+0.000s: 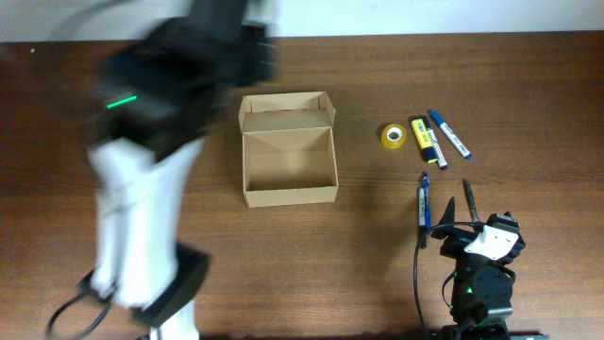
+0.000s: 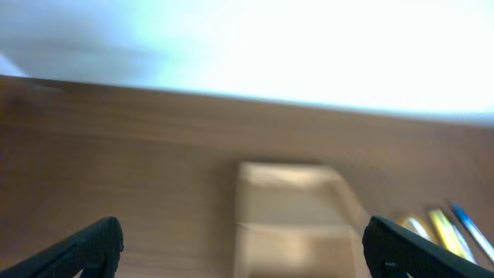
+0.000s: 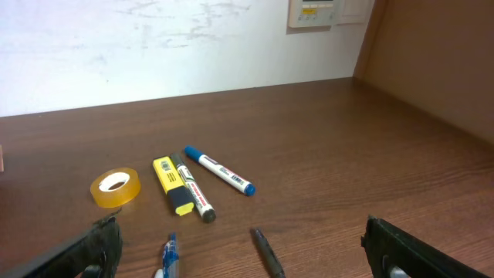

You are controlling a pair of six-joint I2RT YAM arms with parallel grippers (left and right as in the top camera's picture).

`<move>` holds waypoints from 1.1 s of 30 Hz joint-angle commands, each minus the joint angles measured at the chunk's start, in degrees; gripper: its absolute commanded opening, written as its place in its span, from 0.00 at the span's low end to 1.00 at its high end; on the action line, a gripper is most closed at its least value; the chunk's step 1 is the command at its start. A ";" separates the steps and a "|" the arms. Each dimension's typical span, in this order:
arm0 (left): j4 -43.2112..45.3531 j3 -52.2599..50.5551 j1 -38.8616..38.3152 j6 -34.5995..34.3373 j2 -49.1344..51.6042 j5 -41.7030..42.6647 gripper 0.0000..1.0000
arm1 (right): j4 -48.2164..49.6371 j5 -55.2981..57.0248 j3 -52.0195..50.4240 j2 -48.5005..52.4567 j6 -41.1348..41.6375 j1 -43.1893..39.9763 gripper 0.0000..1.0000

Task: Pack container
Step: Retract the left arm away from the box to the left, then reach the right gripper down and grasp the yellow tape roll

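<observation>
The container (image 1: 288, 151), a tan cardboard box, stands open at mid-table with its flap lid folded back; nothing shows inside. In the left wrist view the container (image 2: 297, 228) is blurred, ahead of my left gripper (image 2: 243, 232), whose fingers (image 2: 89, 251) stand wide apart and open. From overhead the left arm (image 1: 179, 66) is a blur at the upper left of the box. My right gripper (image 3: 241, 232) is open above the table at the front right, with a black pen (image 3: 266, 251) lying below between its fingers and a blue pen (image 3: 168, 259) beside it.
Right of the box lie a yellow tape roll (image 1: 394, 135), a yellow highlighter (image 1: 421, 134), a black-and-white marker (image 1: 437, 153) and a blue marker (image 1: 451, 135). The blue pen (image 1: 425, 203) and black pen (image 1: 468, 200) lie nearer the right arm's base (image 1: 481, 288).
</observation>
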 commanded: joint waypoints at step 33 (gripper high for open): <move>4.31 -56.78 46.47 5.53 -1.11 6.40 1.00 | -51.78 -20.37 76.08 60.28 -7.65 -0.37 0.99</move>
